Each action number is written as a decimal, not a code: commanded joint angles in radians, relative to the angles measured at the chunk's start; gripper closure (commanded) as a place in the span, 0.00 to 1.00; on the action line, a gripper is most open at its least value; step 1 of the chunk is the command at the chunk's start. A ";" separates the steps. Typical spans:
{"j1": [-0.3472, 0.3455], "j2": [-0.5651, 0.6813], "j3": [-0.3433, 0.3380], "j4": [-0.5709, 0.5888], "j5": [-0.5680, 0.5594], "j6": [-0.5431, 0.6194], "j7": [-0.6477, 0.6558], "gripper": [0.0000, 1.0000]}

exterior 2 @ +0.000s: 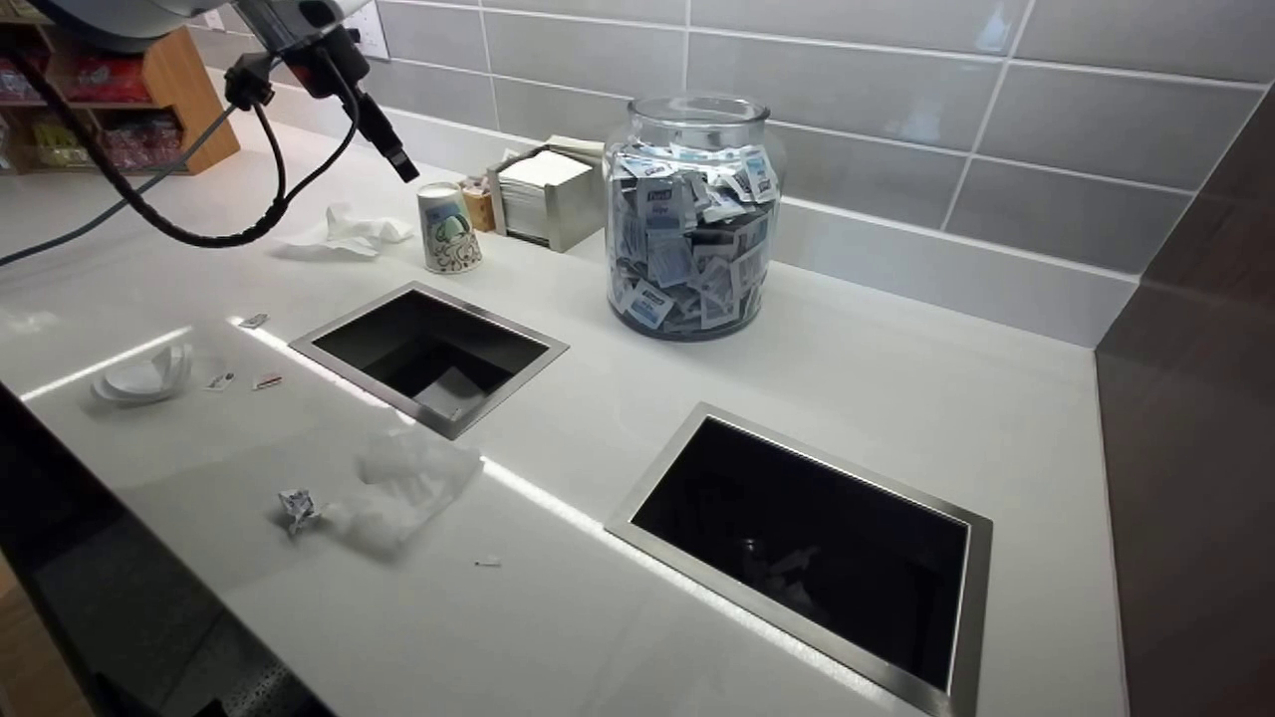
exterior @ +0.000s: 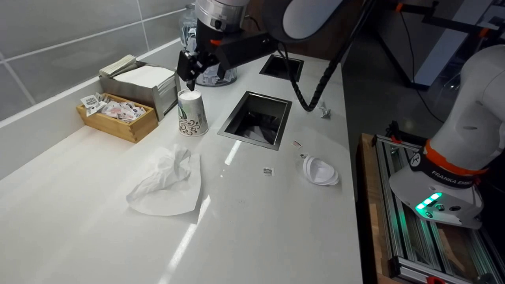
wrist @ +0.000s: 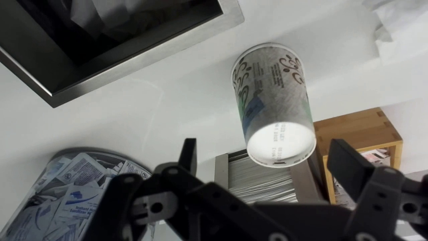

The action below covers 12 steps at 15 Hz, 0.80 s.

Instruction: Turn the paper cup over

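Note:
The paper cup (exterior: 192,116) stands bottom-up on the white counter, narrow closed base on top and wide rim down. It stands the same way in an exterior view (exterior 2: 448,234). In the wrist view the cup (wrist: 275,90) shows its printed side and its white base facing the camera. My gripper (wrist: 263,147) is open and empty, its fingers spread wider than the base. In both exterior views the gripper (exterior: 206,79) (exterior 2: 398,159) is just above the cup's base, with the cup not held. Whether a finger touches it cannot be told.
A napkin holder (exterior: 159,92) and a wooden packet box (exterior: 136,128) stand close beside the cup. A large glass jar (exterior 2: 697,219) stands behind. A bin opening (exterior 2: 553,349) lies near. Crumpled tissue (exterior: 169,185) and paper scraps (exterior: 321,171) lie on the counter.

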 commanded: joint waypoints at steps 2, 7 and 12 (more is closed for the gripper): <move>-0.013 0.047 -0.013 0.058 0.206 -0.004 -0.126 0.00; -0.009 0.100 -0.034 0.109 0.287 -0.028 -0.156 0.00; 0.004 0.156 -0.044 0.159 0.310 -0.041 -0.169 0.00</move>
